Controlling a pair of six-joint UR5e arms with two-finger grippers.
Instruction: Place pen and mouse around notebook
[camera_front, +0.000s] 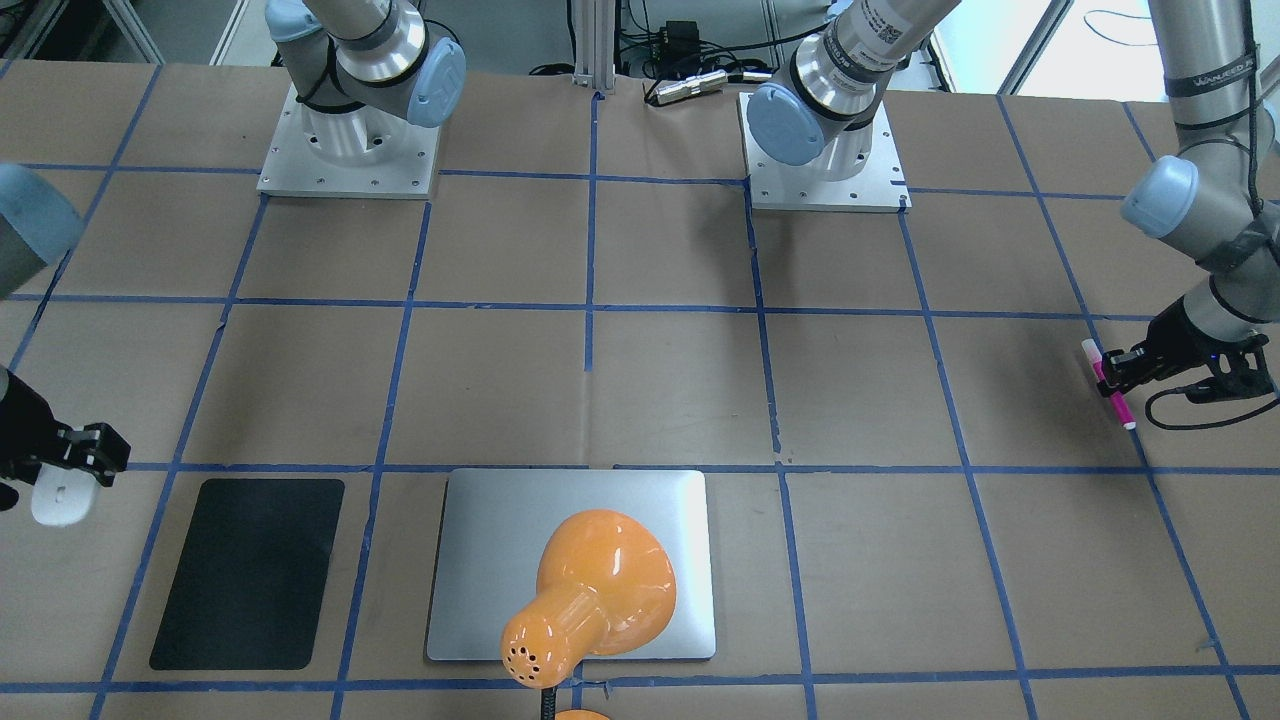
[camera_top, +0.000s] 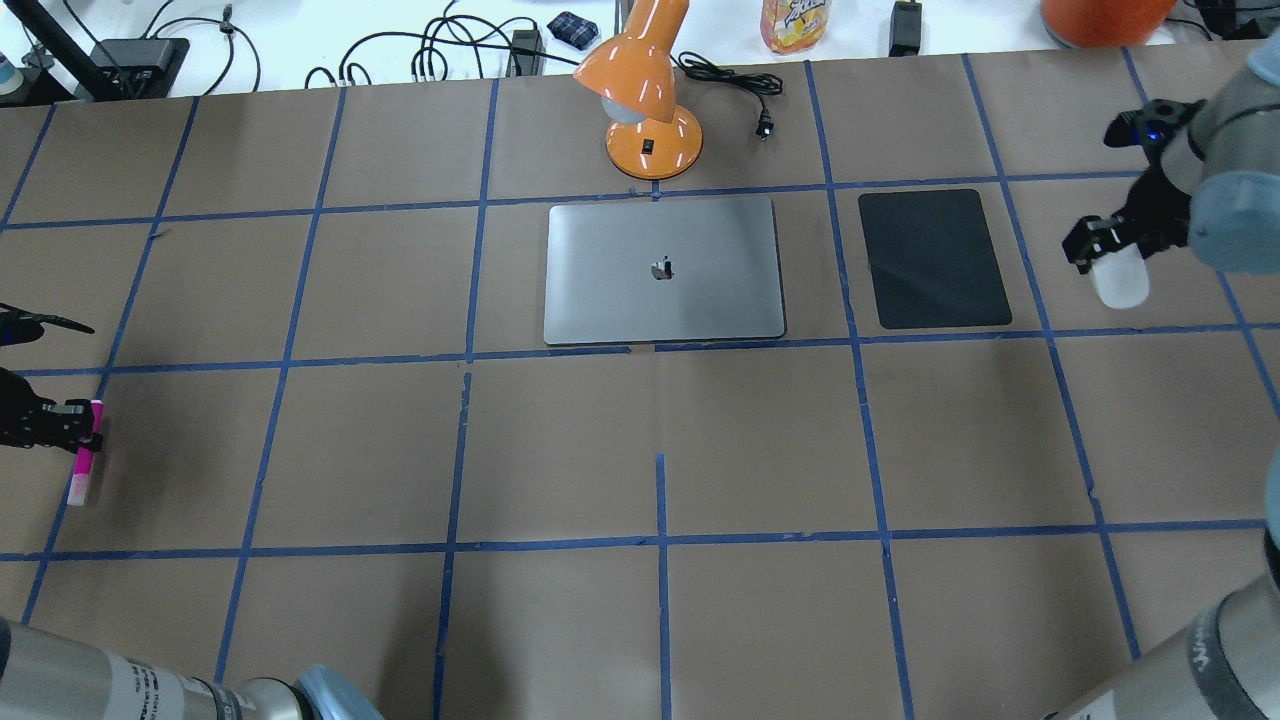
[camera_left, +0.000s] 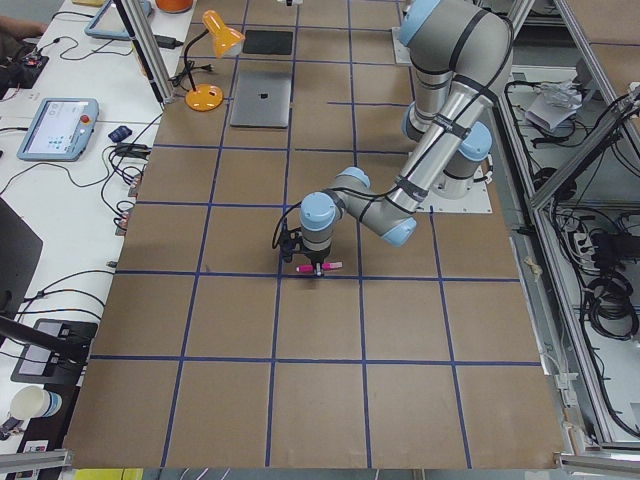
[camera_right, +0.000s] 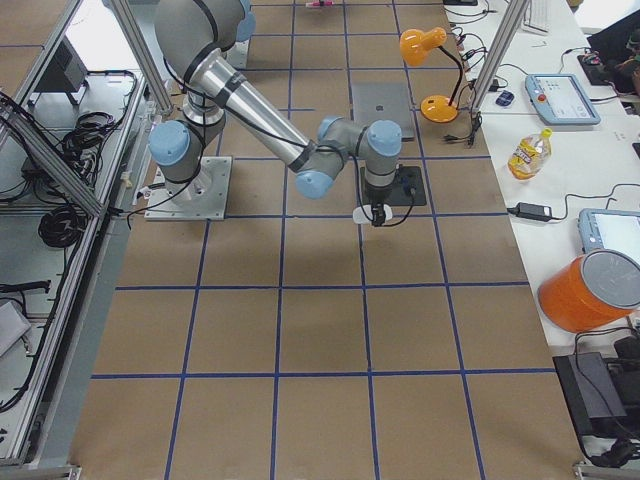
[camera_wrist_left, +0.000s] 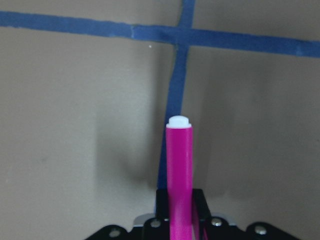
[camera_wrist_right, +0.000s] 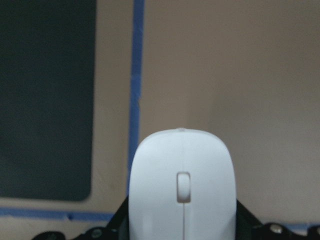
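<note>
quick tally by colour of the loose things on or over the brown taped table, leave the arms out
pink: 1, the pen
white: 1, the mouse
silver-grey: 1, the notebook
black: 1, the mat
orange: 1, the lamp
total: 5
</note>
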